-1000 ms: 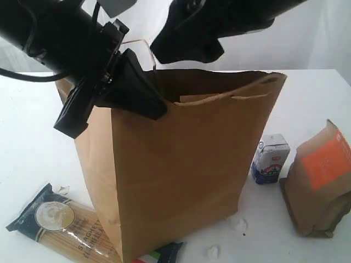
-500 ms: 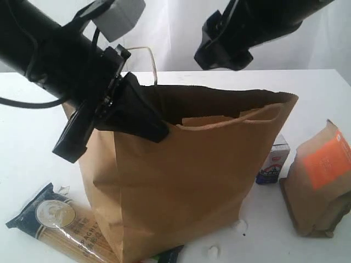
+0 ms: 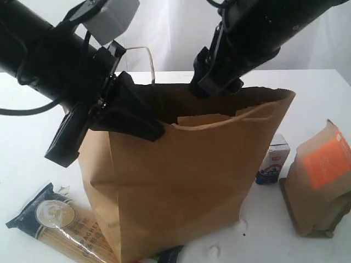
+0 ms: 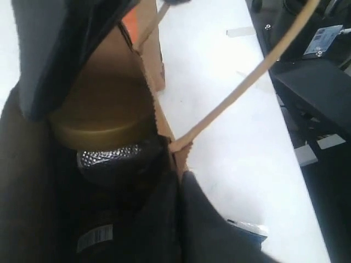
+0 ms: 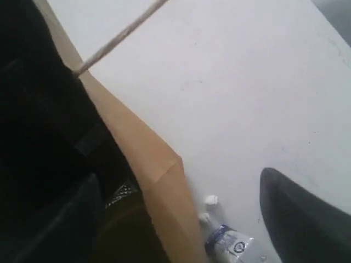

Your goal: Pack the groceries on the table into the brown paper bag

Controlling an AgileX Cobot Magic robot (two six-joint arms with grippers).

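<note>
Worktop [image 3: 33, 137]: white and wide. It carries the bag in the middle, with four loose groceries around it.
Paper bag [image 3: 186, 181]: upright with its mouth open and the near rim creased. A jar and a can are already inside, so packing looks roughly half done.
Left tool [image 3: 148, 125]: clenched on the bag's rim just beside a handle [image 4: 241, 87], holding the mouth open. It is best left clamped and steady, so the paper neither folds nor tips while the other arm works.
Right tool [image 3: 219, 87]: at the bag's far rim, jaws apart and nothing in them. In the wrist view the bag's wall runs between the jaws. It should rise straight up clear of the rim and handle before swinging out, or it may drag the paper.
Pouch [image 3: 321, 181]: upright to the right of the bag and apart from it, orange label showing. It is bulky and soft, so take it near the folded top.
Spaghetti pack [image 3: 60, 224]: flat at the bag's front-left foot. Whether it touches the bag or is tucked under it, I cannot tell. It is long and should go in on end along a wall.
Carton [image 3: 273, 161]: just behind the bag's right corner, partly hidden. It is small and the closest loose item to the right tool, so a sensible next pick.
Jar [image 4: 101, 118]: gold lid, inside the bag.
Can [image 4: 112, 156]: silver top, just beside the jar.
</note>
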